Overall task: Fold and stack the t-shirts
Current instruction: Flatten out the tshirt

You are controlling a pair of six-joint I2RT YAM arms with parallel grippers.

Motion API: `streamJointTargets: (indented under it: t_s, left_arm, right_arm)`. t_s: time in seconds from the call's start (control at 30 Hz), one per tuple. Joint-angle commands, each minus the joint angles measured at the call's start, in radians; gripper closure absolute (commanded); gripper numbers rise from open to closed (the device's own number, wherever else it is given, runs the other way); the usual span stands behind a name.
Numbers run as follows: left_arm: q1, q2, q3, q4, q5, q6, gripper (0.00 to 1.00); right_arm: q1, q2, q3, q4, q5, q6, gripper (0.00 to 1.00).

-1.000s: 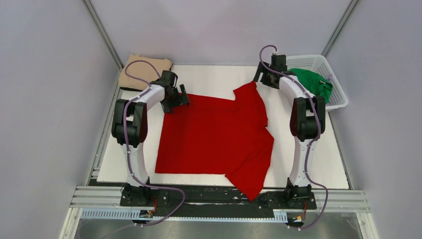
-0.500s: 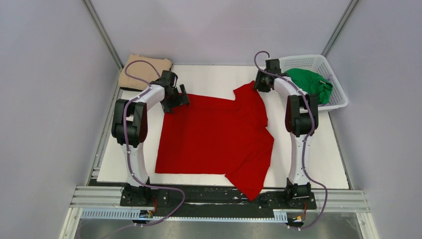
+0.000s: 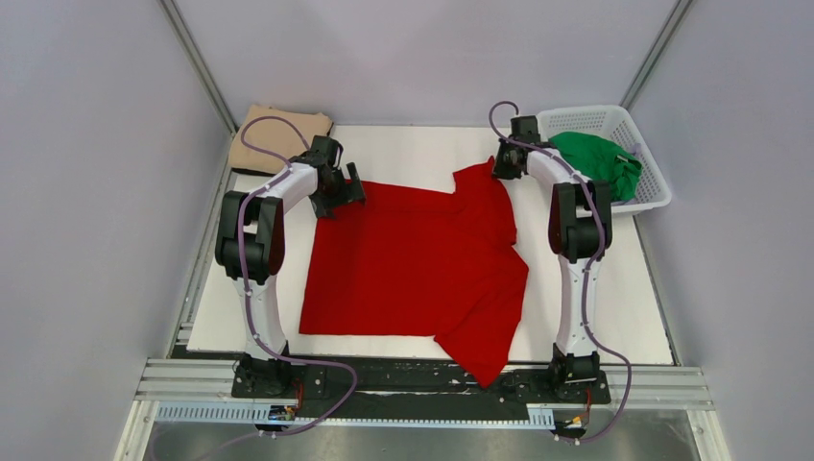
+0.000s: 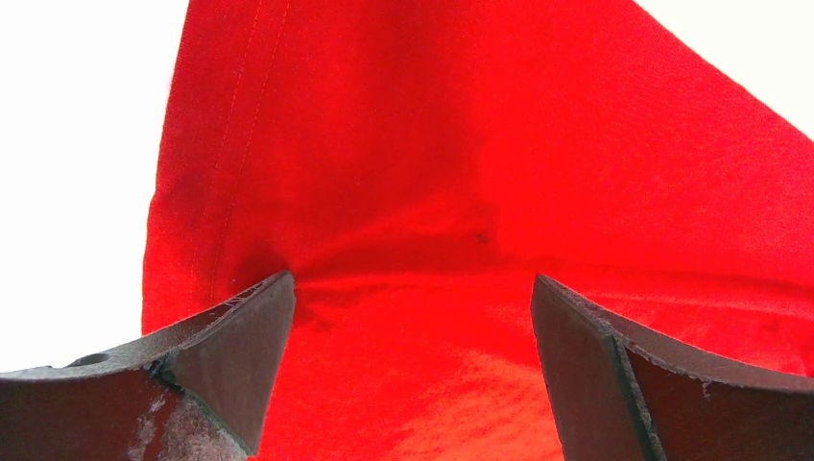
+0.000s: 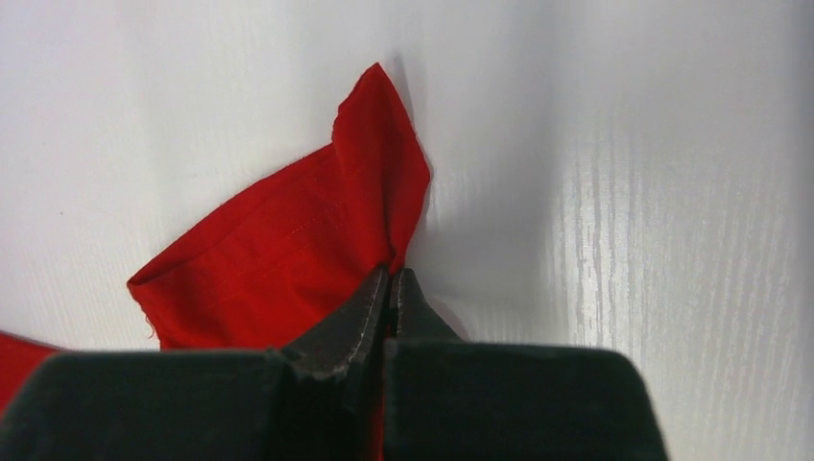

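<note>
The right gripper [image 5: 392, 279] is clenched on the far sleeve tip of the red shirt [image 3: 413, 259]. The left gripper [image 4: 413, 293] hangs spread wide over its far left corner.

White tabletop board [image 3: 413, 144]: flat, matte, rectangular, filling most of the enclosure floor; the right wrist view shows faint parallel streaks on its surface. White plastic lattice basket [image 3: 656, 185]: upright at the far right corner, near the right wall. Aluminium rails [image 3: 672, 389]: running across the near edge of the board. Slanted metal posts [image 3: 197, 62]: one at each far corner. Pale grey walls [image 3: 96, 192]: on the left, rear and right sides.
</note>
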Motion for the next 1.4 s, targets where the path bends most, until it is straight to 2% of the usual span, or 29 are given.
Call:
streamJointTargets:
  t_s: [0.0, 0.23, 0.4, 0.47, 0.6, 0.67, 0.7, 0.77, 0.8, 0.93, 1.03, 1.17, 1.27, 1.37]
  left_arm:
    - [0.005, -0.011, 0.034, -0.012, -0.001, 0.007, 0.0]
    - [0.005, -0.009, 0.037, -0.009, -0.007, 0.006, 0.0]
    - [0.005, 0.005, 0.053, -0.01, -0.007, 0.007, 0.0]
    - [0.005, 0.012, 0.06, -0.01, -0.005, 0.006, 0.0]
    - [0.006, 0.017, 0.081, -0.012, -0.004, 0.007, 0.0]
    - [0.005, 0.014, 0.095, -0.022, -0.008, 0.01, 0.0]
    - [0.005, 0.009, 0.099, -0.024, -0.01, 0.011, 0.0]
    - [0.006, -0.006, 0.107, -0.023, -0.008, 0.011, 0.0]
    - [0.005, -0.012, 0.107, -0.019, -0.006, 0.01, 0.0]
    - [0.004, -0.048, 0.096, -0.004, 0.017, 0.006, 0.0]
    - [0.003, -0.07, 0.07, 0.01, 0.054, 0.005, 0.0]
    - [0.0, -0.079, 0.026, 0.022, 0.074, 0.005, 0.0]
    - [-0.001, -0.069, -0.01, 0.045, 0.079, 0.002, 0.0]
    - [0.0, -0.04, -0.019, 0.042, 0.076, 0.0, 0.0]
  right_arm:
    - [0.019, -0.052, 0.037, -0.009, 0.131, -0.039, 1.0]
    - [0.074, -0.151, -0.012, 0.0, 0.364, -0.099, 1.0]
    - [0.083, -0.098, 0.036, 0.008, 0.434, -0.118, 1.0]
    - [0.083, -0.05, 0.08, 0.006, 0.456, -0.132, 0.95]
    - [0.083, -0.004, 0.158, -0.03, 0.506, -0.132, 0.71]
    - [0.084, -0.023, 0.171, -0.036, 0.533, -0.131, 0.47]
    - [0.087, -0.041, 0.17, -0.038, 0.553, -0.127, 0.29]
    - [0.098, -0.085, 0.149, -0.038, 0.577, -0.118, 0.08]
    - [0.102, -0.113, 0.128, -0.038, 0.571, -0.111, 0.01]
    - [0.127, -0.248, -0.021, -0.04, 0.447, -0.01, 0.0]
    - [0.135, -0.356, -0.172, -0.037, 0.255, 0.104, 0.0]
    - [0.141, -0.413, -0.313, -0.026, 0.075, 0.197, 0.0]
    - [0.149, -0.395, -0.355, -0.018, 0.051, 0.214, 0.0]
    - [0.148, -0.353, -0.356, -0.021, 0.092, 0.217, 0.0]
